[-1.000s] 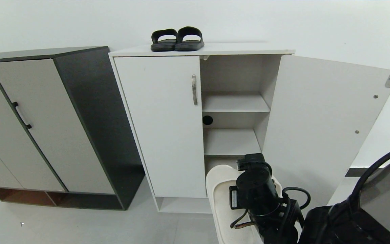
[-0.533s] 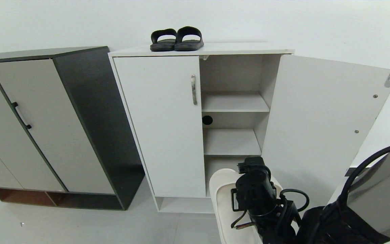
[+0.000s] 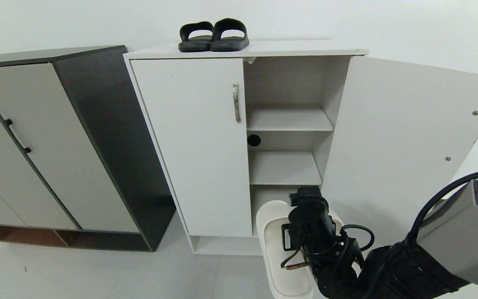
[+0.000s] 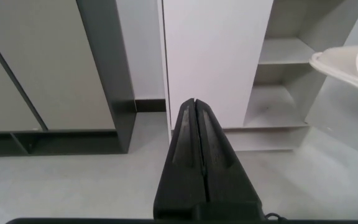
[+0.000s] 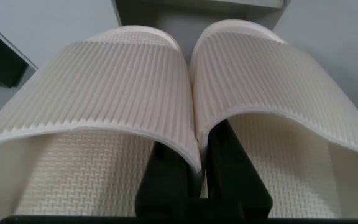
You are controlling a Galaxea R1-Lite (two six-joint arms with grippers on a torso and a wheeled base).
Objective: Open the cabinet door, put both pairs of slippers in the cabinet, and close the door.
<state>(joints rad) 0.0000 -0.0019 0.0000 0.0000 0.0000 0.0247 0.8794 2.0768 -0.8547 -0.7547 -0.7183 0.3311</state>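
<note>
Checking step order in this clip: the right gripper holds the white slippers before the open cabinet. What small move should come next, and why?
Probably ease the right gripper forward, carrying the white slippers into the cabinet's bottom compartment. The door already stands open, the slippers hang just outside that opening, toes toward it, and the gripper is shut on both straps.

— Where do you find the two pairs?
— One pair of slippers (image 3: 213, 36) lies on top of the cabinet (image 3: 305, 49), left of its middle, above the left door (image 3: 193, 145). The other pair (image 3: 274, 245) sits in the right gripper (image 5: 201, 186), before the bottom compartment (image 3: 268, 193).
— And around them?
— You have the open door (image 3: 396, 137) to their right, and a second cabinet (image 3: 56, 145) left of the first.
</note>
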